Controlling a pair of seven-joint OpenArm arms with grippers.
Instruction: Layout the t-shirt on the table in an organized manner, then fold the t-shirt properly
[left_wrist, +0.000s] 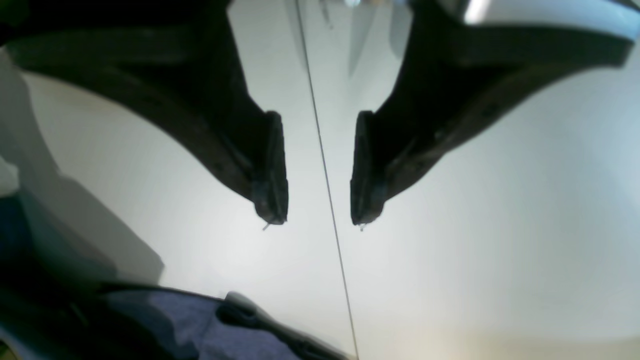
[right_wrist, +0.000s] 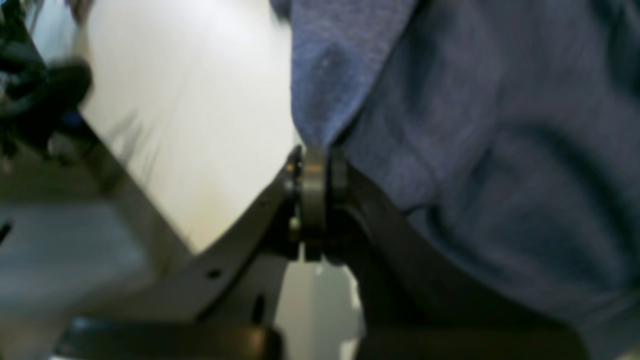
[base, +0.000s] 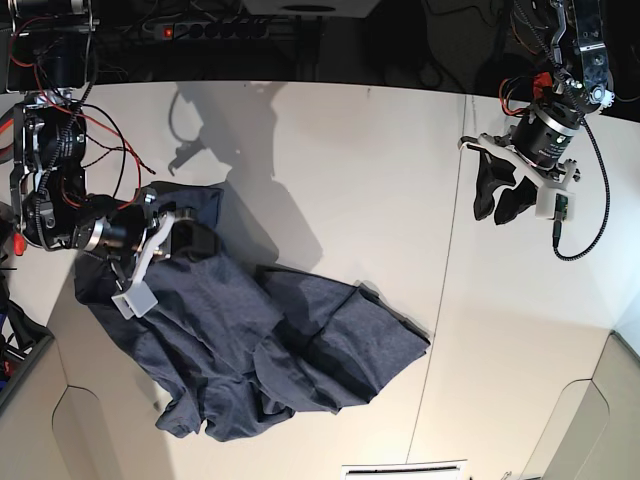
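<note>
While the t-shirt (base: 260, 350) lies crumpled in a dark heap on the near-left part of the white tabletop (base: 350, 180), your right gripper (right_wrist: 315, 150) has its fingers clamped shut on a pinch of the blue fabric, seen close up in the right wrist view. From overhead that gripper sits at the upper-left edge of the heap, with cloth bunched around it. Your left gripper (left_wrist: 319, 220) hangs over bare tabletop well apart from the shirt, fingers spread open with nothing between them; the thin dark seam (left_wrist: 325, 175) runs between the tips.

The step in hand looks like spreading the shirt flat, and one grip will not do it. Judging by the folds, the cloth overlaps itself at the middle, so pulling from the left edge alone would likely drag the whole bundle. Bring your left gripper across to the far-right lobe of the heap, take an outer edge there rather than a thick fold, and draw the two grips apart. Lift only enough to free the layers. Which edge is hem or shoulder cannot be told here, so check before committing.
</note>
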